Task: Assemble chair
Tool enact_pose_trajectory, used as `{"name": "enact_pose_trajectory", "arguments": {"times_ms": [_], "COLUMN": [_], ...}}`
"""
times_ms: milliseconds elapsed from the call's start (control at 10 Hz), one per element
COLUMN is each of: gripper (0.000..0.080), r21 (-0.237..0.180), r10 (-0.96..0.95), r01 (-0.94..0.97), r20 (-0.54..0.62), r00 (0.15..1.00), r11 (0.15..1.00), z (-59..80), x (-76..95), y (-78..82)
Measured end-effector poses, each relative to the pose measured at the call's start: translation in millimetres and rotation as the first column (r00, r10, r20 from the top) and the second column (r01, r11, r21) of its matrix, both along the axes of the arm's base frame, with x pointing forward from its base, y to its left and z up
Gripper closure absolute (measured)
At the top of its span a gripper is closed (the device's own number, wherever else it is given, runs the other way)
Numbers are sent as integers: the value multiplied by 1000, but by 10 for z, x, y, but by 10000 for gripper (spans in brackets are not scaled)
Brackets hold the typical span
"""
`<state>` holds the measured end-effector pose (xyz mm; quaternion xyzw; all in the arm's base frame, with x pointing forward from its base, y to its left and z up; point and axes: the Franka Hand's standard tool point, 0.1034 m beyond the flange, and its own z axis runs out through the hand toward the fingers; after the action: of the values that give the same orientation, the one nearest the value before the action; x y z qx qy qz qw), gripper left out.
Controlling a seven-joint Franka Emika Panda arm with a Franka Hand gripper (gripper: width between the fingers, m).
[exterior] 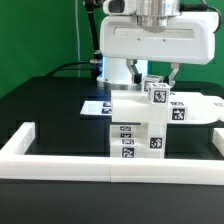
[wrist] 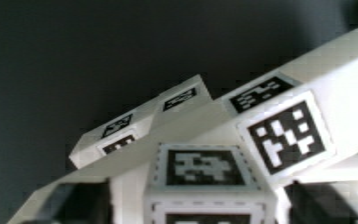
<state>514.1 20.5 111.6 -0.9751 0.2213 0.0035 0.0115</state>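
If it grips the chunky white plastic tagged chair (exterior: pixel 143 118) by its top block, the two-finger gripper (exterior: pixel 156 82) risks, we judge, tilting it rightward

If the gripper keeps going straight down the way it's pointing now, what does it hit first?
Most likely the chair. The gripper points down just above the tagged white block on top of it, and the wrist view shows tagged blocks close ahead. How far apart they are is unclear.
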Motion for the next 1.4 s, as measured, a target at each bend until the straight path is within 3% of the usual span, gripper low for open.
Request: {"name": "enact_pose_trajectory", "arguments": {"times_ms": [100, 300, 700, 1200, 1400], "gripper": [181, 155, 150, 150, 150], "r21": [-1, -7, -9, -15, -18], "r10": [19, 183, 542, 811, 895], "r01": [-19, -183, -542, -811, -895], "r20": [0, 3, 11, 13, 11], "r00": [1000, 983, 840, 585, 445], "r11": [1000, 983, 840, 585, 445], "z": [0, 2, 8, 6, 6], "x": [-1, -1, 3, 3, 4], "y": [12, 29, 25, 17, -4]}}
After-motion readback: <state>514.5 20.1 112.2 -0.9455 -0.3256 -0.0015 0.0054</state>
